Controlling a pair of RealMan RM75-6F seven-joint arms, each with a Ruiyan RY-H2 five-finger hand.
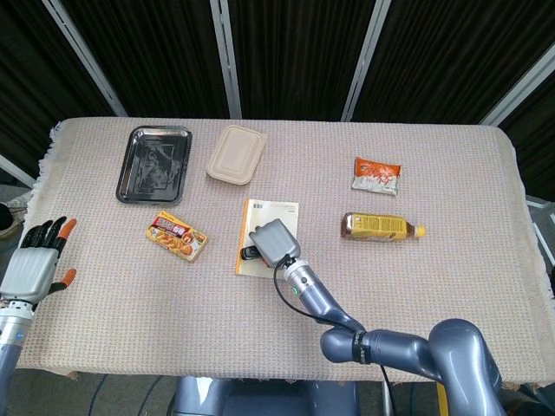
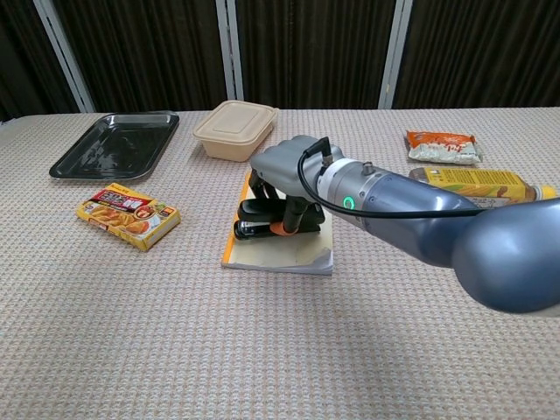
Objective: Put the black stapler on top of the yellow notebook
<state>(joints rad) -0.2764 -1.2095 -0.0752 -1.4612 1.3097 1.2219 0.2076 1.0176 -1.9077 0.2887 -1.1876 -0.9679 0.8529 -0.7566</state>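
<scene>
Black and low, the stapler (image 2: pixel 262 219) lies over the near-left part of the yellow notebook (image 2: pixel 278 249), a flat book with a pale cover and yellow spine edge, and it appears to rest on that cover, though the fingers hide much of the contact. The right hand (image 2: pixel 284 188), grey-backed with dark fingers, comes down on the stapler from above with its fingers (image 2: pixel 293 212) curled around the body, so it has hold of the stapler; in the head view the same hand (image 1: pixel 272 242) covers most of the stapler (image 1: pixel 249 253), only a dark end showing at the notebook's (image 1: pixel 276 214) left edge. The notebook sits near the middle of the counter (image 1: pixel 451 286), which is covered in a beige woven cloth. Left of the notebook lies a small yellow and red food box (image 1: pixel 176 237); beyond the notebook and to its left are a beige lidded container (image 1: pixel 236 153) and, further left, a dark metal tray (image 1: pixel 155 164). Right of the notebook a bottle of amber drink (image 1: pixel 381 227) lies on its side, with an orange and white snack packet (image 1: pixel 376 175) beyond it. Well to the left of the notebook, over the counter's left edge, the left hand (image 1: pixel 33 269) hovers with its orange-tipped fingers spread and nothing in them.
</scene>
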